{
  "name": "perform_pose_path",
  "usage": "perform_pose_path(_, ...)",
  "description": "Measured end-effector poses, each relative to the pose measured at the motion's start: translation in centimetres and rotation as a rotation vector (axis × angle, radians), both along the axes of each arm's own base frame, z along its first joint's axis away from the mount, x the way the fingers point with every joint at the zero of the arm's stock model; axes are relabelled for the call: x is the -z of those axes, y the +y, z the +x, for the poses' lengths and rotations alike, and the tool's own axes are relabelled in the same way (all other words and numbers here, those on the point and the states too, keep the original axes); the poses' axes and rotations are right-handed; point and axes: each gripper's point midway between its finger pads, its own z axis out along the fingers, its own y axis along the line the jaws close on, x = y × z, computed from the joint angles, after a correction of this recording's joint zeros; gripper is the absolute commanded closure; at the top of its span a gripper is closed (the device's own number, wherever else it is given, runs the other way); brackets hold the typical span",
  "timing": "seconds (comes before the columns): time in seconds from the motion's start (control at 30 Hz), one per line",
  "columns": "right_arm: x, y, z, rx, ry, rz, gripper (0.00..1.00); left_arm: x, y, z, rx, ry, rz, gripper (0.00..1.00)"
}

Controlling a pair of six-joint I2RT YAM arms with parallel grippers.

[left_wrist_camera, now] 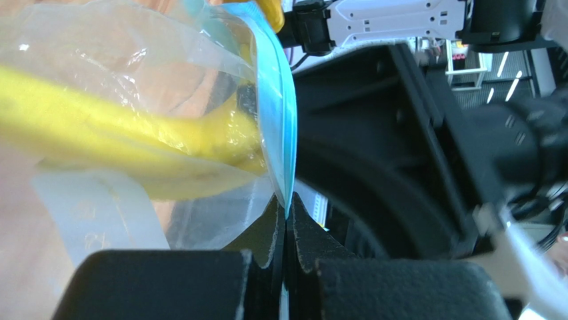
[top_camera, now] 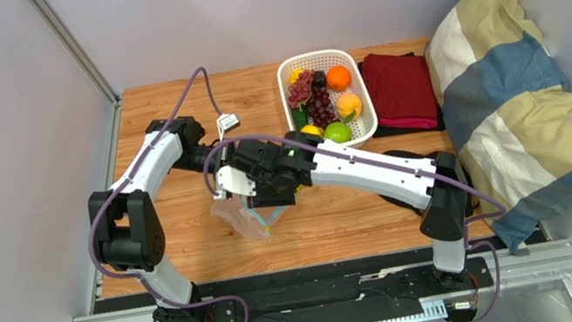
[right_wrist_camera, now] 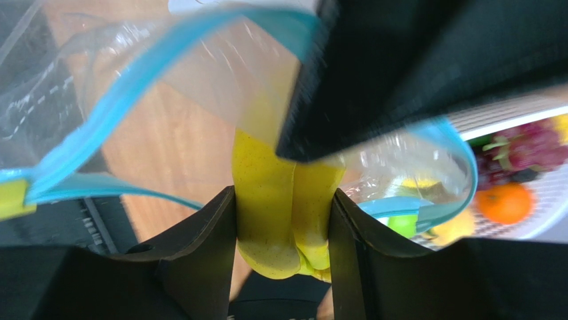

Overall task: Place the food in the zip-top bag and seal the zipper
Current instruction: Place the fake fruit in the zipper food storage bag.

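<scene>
The clear zip-top bag (top_camera: pixel 239 218) hangs above the wooden table between both grippers. My left gripper (left_wrist_camera: pixel 287 210) is shut on the bag's teal-blue zipper (left_wrist_camera: pixel 277 113) at the mouth edge. My right gripper (right_wrist_camera: pixel 283 207) is shut on the yellow banana bunch (right_wrist_camera: pixel 267 193), whose far end reaches into the open bag mouth ringed by the zipper (right_wrist_camera: pixel 107 100). Seen through the plastic, the banana (left_wrist_camera: pixel 87 120) lies inside the bag. More food sits in the white basket (top_camera: pixel 360 86): grapes (top_camera: pixel 314 98), an orange (top_camera: pixel 339 77), and yellow and green fruits.
A folded red cloth (top_camera: pixel 399 89) lies right of the basket. A large blue and beige pillow (top_camera: pixel 518 102) fills the right side. Grey walls close in the table on the left and at the back.
</scene>
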Motion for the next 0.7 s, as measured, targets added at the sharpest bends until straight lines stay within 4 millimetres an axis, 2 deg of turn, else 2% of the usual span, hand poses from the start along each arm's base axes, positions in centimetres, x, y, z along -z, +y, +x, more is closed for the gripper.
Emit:
perform_pose_path(0.23, -1.2, 2.4, 0.0, -0.141, -0.228, -0.05, 0.96, -0.9, -0.1, -0.2, -0.009, 0.025, -0.026, 1.0)
perform_pose_path(0.47, -0.6, 2.1, 0.0, -0.262, -0.383, -0.133, 0.91, -0.6, -0.3, 0.3, 0.015, -0.051, -0.062, 1.0)
perform_pose_path(0.57, 0.2, 2.0, -1.0, -0.347, -0.419, -0.159, 0.91, -0.5, -0.5, 0.8, 0.022, -0.096, -0.087, 1.0)
perform_pose_path(0.7, 1.2, 3.8, -3.1, -0.482, -0.467, -0.159, 0.9, -0.7, -0.6, 1.1, 0.026, -0.14, -0.114, 1.0)
